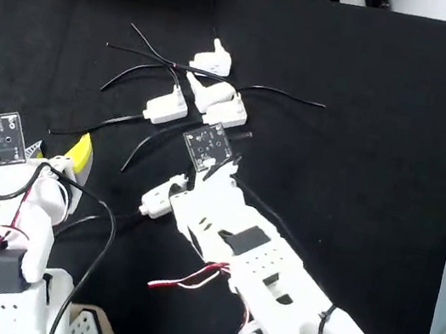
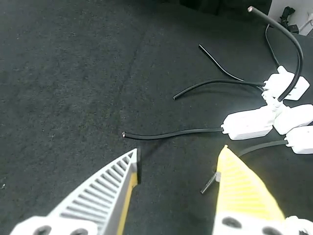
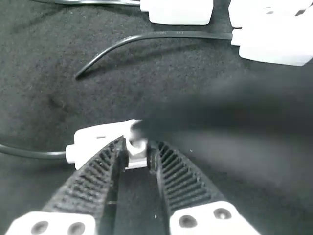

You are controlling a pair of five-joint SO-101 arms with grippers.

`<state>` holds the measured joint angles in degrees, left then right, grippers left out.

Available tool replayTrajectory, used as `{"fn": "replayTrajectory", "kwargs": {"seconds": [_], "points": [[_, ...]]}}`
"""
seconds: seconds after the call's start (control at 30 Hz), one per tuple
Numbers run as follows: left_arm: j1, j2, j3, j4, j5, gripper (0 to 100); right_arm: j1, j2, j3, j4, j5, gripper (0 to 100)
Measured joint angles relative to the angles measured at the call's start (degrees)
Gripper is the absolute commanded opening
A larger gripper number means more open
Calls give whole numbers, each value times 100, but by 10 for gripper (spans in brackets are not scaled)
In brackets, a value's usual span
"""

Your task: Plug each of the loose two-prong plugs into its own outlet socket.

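Right fingers (image 3: pixel 100 174) are pinched narrow on one end of a white plug (image 1: pixel 159 197), just left of centre in the high view. It lies roughly left-right there, with its cord trailing off to the lower left. The pile of white sockets (image 1: pixel 205 95) sits up-frame, upper middle, so I'd guess the plug needs turning to face it. Left fingers (image 2: pixel 239 188) are spread wide on nothing, lower left.

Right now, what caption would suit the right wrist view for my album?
Right gripper pinching a white plug on the black table, other white connectors and black cords lying beyond.
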<state>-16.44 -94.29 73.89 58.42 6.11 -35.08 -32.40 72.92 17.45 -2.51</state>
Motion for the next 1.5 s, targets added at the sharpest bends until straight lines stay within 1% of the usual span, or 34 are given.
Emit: {"fn": "replayTrajectory", "kwargs": {"seconds": [0.13, 0.37, 0.73, 1.03, 1.33, 1.5], "points": [[0, 0, 0, 0, 0, 260, -114, 0, -211, 484, 281, 11], [0, 0, 0, 0, 0, 260, -149, 53, -615, 1292, 308, 11], [0, 0, 0, 0, 0, 260, -167, 167, -914, 1591, 343, 11], [0, 0, 0, 0, 0, 260, -176, 176, -1785, 2576, 352, 11], [0, 0, 0, 0, 0, 260, -176, 176, -1820, 2646, 352, 11], [0, 0, 0, 0, 0, 260, -176, 659, -1873, 2646, 352, 11]]}}
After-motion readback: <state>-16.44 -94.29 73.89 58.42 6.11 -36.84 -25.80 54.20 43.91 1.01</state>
